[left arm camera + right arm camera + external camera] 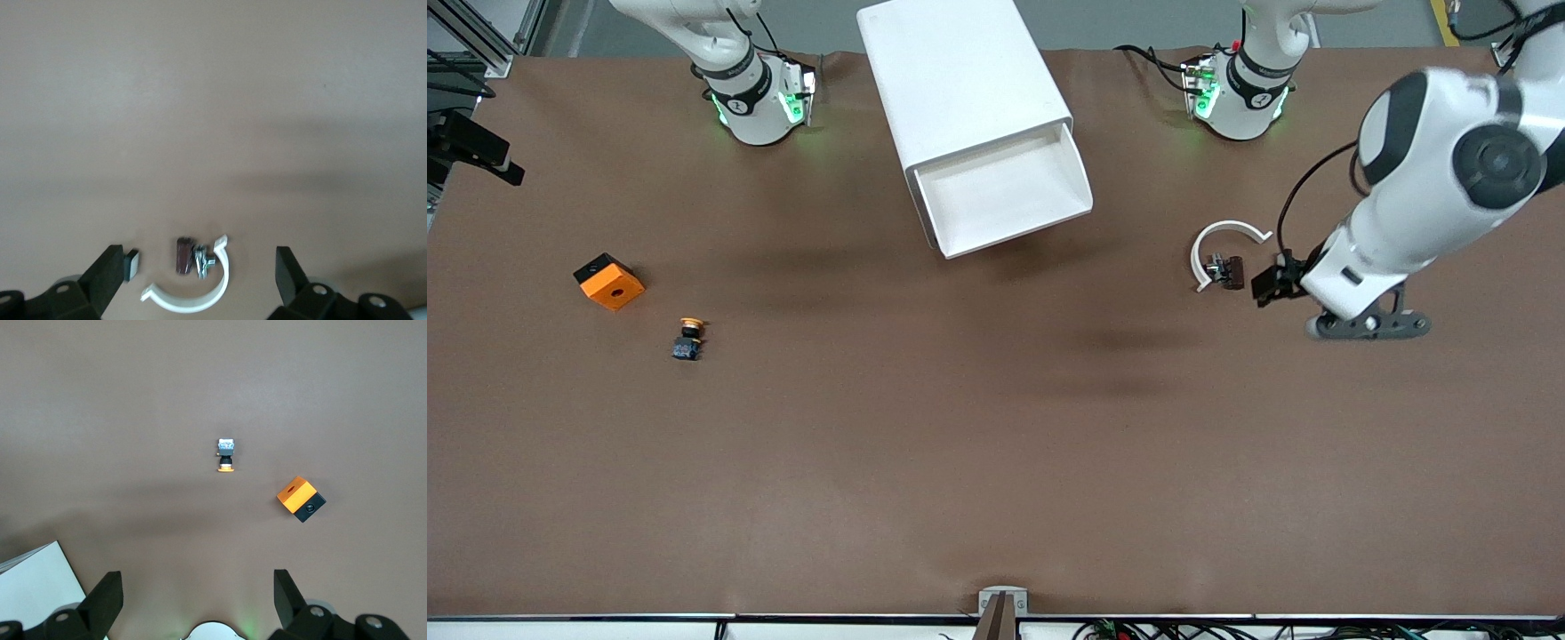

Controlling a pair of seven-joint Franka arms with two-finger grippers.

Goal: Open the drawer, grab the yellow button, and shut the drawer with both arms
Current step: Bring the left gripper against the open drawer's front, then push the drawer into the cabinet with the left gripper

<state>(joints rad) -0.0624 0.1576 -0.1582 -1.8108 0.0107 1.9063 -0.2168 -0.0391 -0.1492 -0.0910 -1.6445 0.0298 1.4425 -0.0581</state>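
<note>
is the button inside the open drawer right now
No, the button lies on the bare table beside the orange block, well apart from the open drawer.

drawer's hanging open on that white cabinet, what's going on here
Neither arm holds anything. The drawer is pulled out of the white cabinet and looks empty. The button lies on the table beside the orange block, toward the right arm's end. The left gripper is open, well above the table near the white curved ring. The right gripper is open too, high over the table.
</note>
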